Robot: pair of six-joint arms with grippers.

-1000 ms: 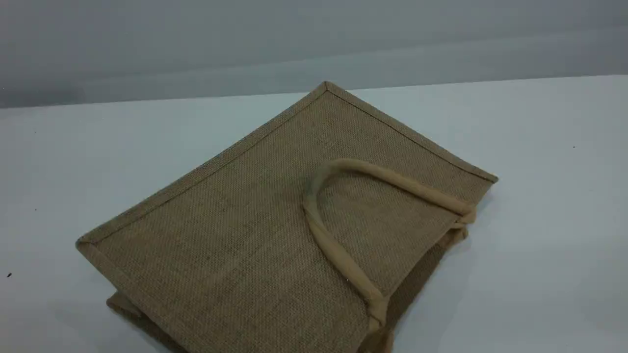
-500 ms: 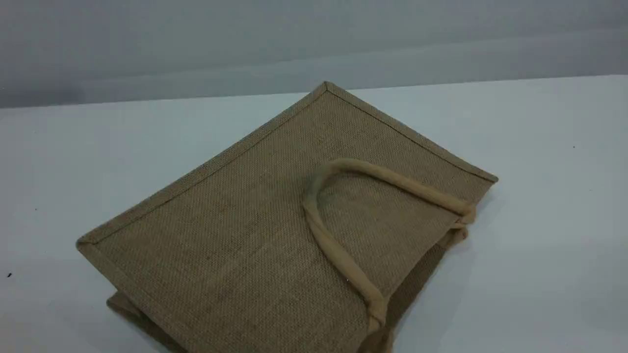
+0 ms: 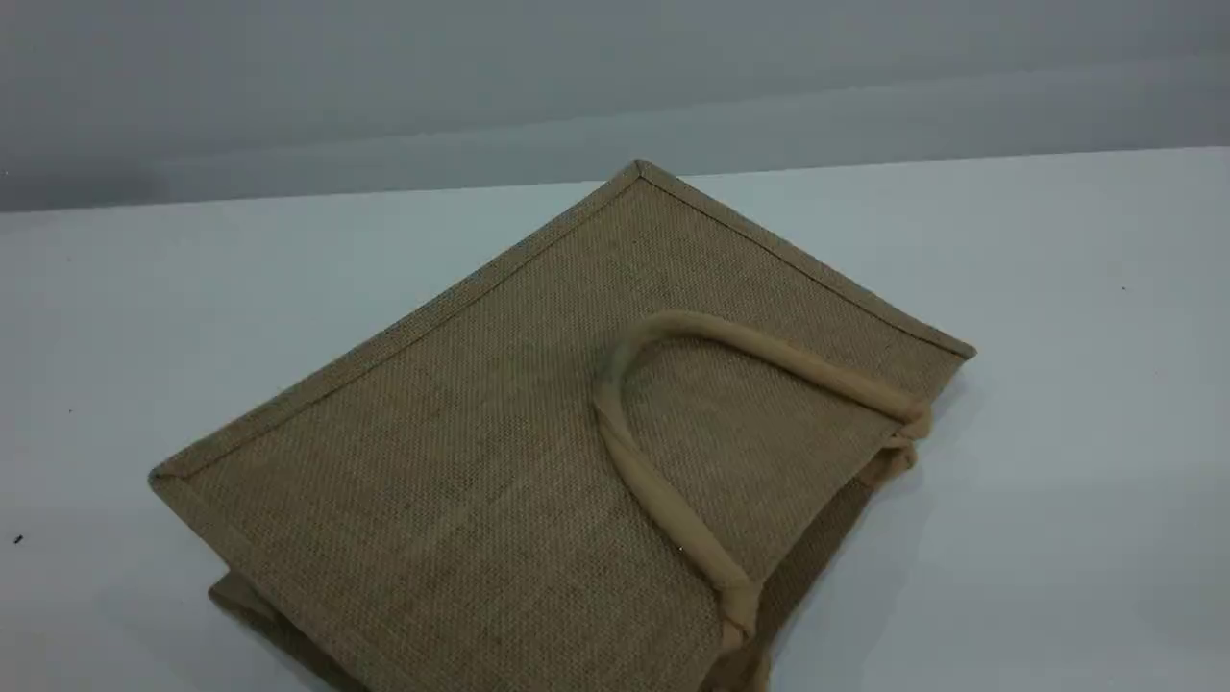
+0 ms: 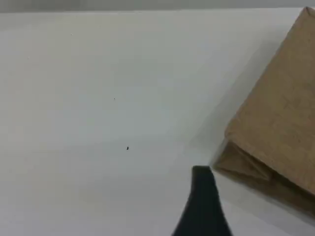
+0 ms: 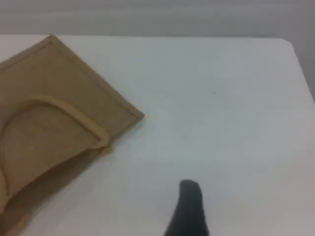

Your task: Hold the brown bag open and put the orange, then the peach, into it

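Bag (image 3: 500,461) is lying flat on its side on the white table (image 3: 1057,384), one handle (image 3: 663,500) flopping across its upper face, mouth edge facing right. Left gripper (image 4: 203,196) is hovering off the bag's left corner, jaws spread, holding nothing. Right gripper (image 5: 189,204) is hovering right of the bag, also spread and empty.

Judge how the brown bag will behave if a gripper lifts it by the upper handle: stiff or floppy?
The brown bag lies flat with straight bound edges, so the woven panels probably hold shape somewhat. Its folded side suggests it may sag open. The upper handle curves loosely, likely soft and bendable.
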